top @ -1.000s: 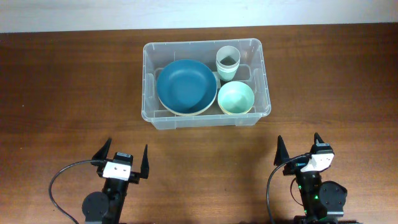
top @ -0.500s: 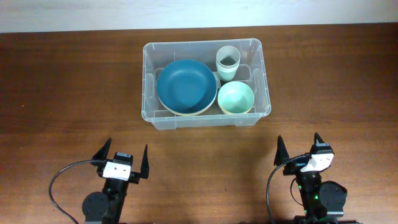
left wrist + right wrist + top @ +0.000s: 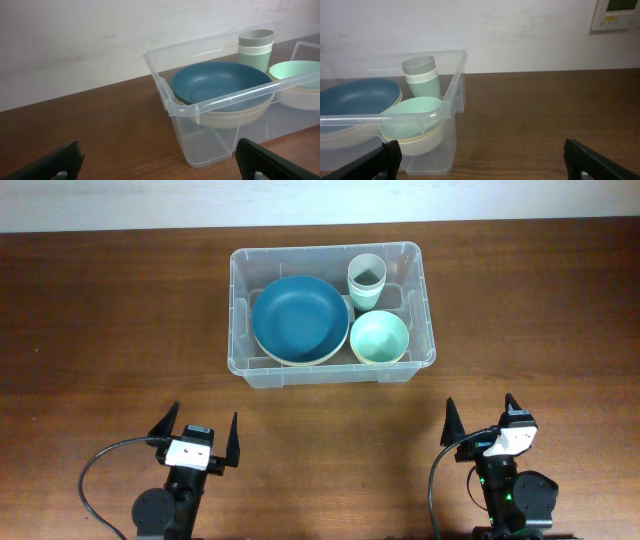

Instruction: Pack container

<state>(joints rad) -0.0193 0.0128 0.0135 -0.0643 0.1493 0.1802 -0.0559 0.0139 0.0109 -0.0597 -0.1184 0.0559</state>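
Observation:
The clear plastic container [image 3: 420, 260] stands at the table's far middle. It holds a dark blue bowl [image 3: 298, 316] stacked on a cream one, a mint bowl [image 3: 379, 336] on a cream one, and stacked pale cups [image 3: 366, 278]. The container also shows in the left wrist view [image 3: 165, 82] and the right wrist view [image 3: 457, 75]. My left gripper [image 3: 198, 438] is open and empty near the front left. My right gripper [image 3: 481, 420] is open and empty near the front right. Both are well short of the container.
The brown wooden table [image 3: 110, 320] runs around the container. A pale wall [image 3: 100, 35] stands behind the table's far edge. A white wall panel [image 3: 617, 12] shows at the top right of the right wrist view.

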